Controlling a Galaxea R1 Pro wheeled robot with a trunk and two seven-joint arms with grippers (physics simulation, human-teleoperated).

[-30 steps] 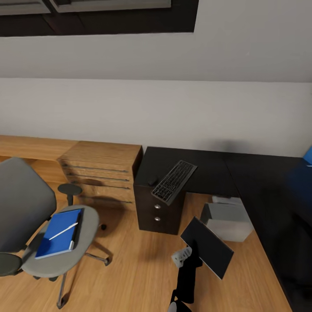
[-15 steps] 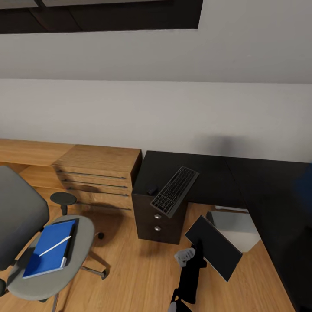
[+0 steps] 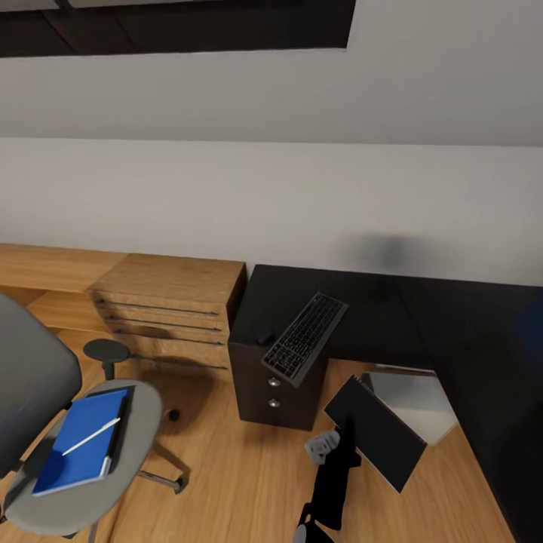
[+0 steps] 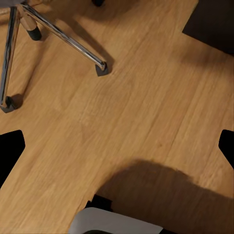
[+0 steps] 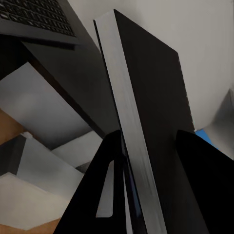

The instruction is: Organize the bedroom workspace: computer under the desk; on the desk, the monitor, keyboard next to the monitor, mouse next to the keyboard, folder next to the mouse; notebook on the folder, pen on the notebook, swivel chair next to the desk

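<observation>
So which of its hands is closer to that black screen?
The right. Its gripper is clamped on the edge of the monitor, holding it above the floor. The left gripper hangs over bare floor near the chair's legs.

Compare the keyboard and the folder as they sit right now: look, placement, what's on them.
The keyboard is dark-framed with black keys; the folder is plain bright blue. The keyboard lies on the black desk, one end overhanging its front edge; the folder rests on the swivel chair seat. The folder carries a white pen; the keyboard carries nothing. Both lie flat.
</observation>
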